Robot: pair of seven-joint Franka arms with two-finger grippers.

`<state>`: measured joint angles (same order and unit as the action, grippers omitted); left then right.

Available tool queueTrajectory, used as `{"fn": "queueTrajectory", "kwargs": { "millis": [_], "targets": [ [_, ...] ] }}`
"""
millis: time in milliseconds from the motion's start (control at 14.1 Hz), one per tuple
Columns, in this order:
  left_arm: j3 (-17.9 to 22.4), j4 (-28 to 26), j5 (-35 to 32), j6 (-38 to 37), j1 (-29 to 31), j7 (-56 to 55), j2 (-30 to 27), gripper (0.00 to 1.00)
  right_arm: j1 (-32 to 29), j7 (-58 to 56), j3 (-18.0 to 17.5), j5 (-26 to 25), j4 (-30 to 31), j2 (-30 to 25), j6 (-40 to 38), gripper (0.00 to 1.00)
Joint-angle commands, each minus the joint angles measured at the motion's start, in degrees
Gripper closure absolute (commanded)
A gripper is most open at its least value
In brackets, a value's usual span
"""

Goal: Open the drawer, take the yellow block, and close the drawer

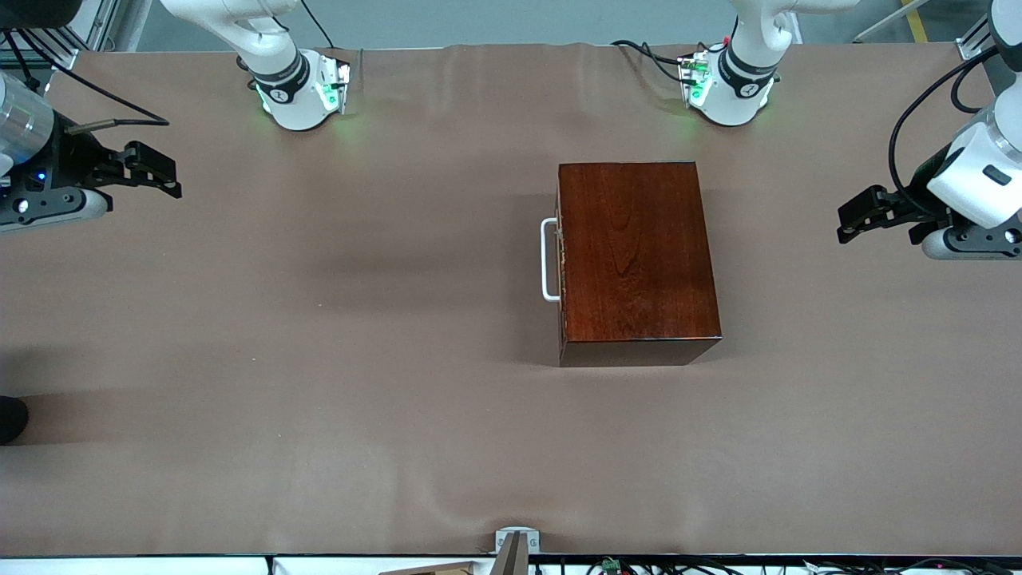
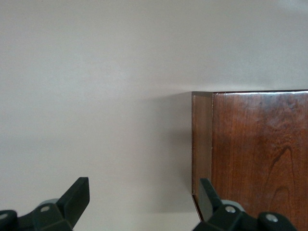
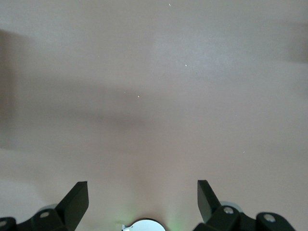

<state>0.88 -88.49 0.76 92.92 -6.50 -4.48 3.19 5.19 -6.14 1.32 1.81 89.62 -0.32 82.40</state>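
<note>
At the left edge of the front view, the right gripper (image 1: pixel 164 172) hangs over bare table (image 1: pixel 319 383) with its fingers spread apart, holding nothing. In the middle right sits the dark wooden box (image 1: pixel 635 259), and the drawer (image 1: pixel 560 259) is fully pushed in, its white handle (image 1: pixel 548 259) facing the right arm's end. At the right edge, the left gripper (image 1: pixel 848 224) waits over the table, also spread wide and empty.

We judge the right arm should approach the handle squarely (fingers across the bar) and pull straight. The yellow block is not visible; probably it lies hidden inside the drawer.
</note>
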Motion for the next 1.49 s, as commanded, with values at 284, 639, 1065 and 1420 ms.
{"fn": "queueTrajectory", "kwargs": {
  "millis": [284, 639, 1065, 1420],
  "targets": [
    [0.3, 0.8, -0.4, -0.4, -0.4, -0.8, 0.1, 0.0, 0.1, 0.2, 0.3, 0.1, -0.6, 0.1, -0.2, 0.0],
    [0.3, 0.9, -0.4, -0.4, -0.4, -1.0, 0.1, 0.0, 0.1, 0.2, 0.2, 0.1, -0.6, 0.0, -0.6, 0.0],
    [-0.1, 0.9, -0.3, -0.2, -0.8, -1.0, 0.5, 0.0, -0.3, 0.2, 0.4, 0.1, -0.1, 0.1, -0.3, 0.0],
    [-4.1, 1.3, 0.9, -0.2, -4.4, -2.9, 0.8, 0.0, -0.7, 0.1, 0.4, 0.1, -0.2, 0.1, -0.8, 0.0]
  ]
}}
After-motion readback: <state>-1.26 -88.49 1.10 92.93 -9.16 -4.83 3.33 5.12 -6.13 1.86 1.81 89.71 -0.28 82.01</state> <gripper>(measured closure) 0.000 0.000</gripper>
